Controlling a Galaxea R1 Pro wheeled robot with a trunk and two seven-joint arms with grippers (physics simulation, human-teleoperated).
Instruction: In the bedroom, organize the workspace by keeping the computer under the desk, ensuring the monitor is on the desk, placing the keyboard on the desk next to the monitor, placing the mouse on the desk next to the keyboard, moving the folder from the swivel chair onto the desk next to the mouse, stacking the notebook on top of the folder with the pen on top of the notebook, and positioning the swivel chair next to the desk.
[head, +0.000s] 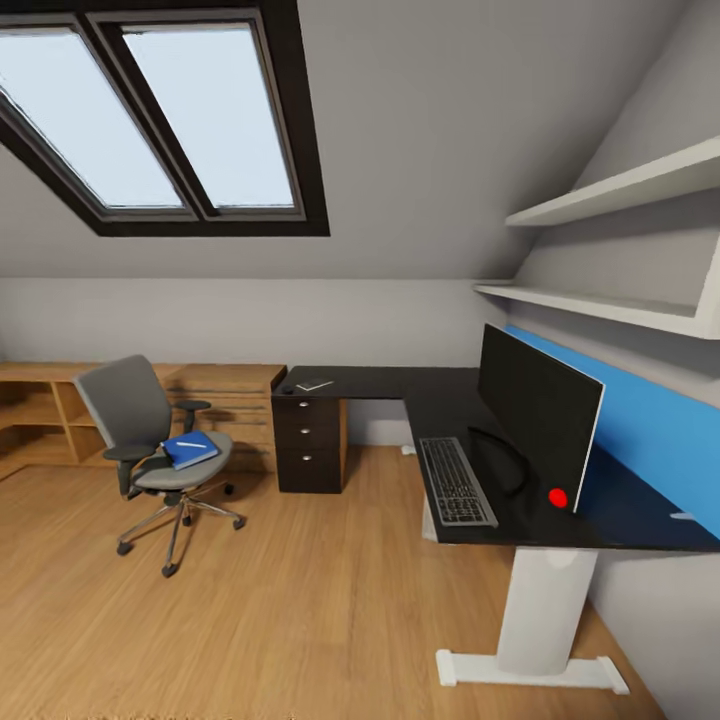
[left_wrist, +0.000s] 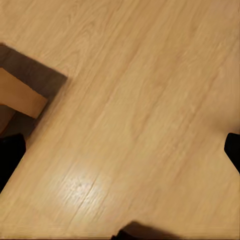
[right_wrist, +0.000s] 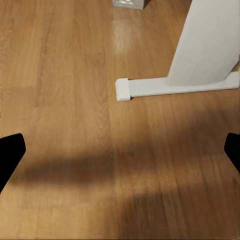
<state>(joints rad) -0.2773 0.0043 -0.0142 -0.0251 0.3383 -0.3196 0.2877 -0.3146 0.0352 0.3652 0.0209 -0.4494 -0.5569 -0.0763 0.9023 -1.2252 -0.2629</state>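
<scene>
The swivel chair (head: 150, 440) stands on the floor left of the black L-shaped desk (head: 400, 385). On its seat lies the blue folder (head: 190, 450) with the white pen (head: 191, 443) on top. The monitor (head: 535, 415) stands on the desk's right wing, with the keyboard (head: 455, 482) beside it. A thin grey notebook (head: 315, 384) lies on the far wing. A small red round object (head: 558, 497) sits by the monitor; I cannot tell if it is the mouse. My left gripper (left_wrist: 120, 155) and right gripper (right_wrist: 120, 155) are open over bare floor.
A light wooden chest and shelving (head: 60, 410) line the back wall behind the chair. The desk's white leg and foot (right_wrist: 200, 65) are close to my right gripper. Wall shelves (head: 600, 300) hang above the desk. Open wooden floor (head: 300, 600) lies between chair and desk.
</scene>
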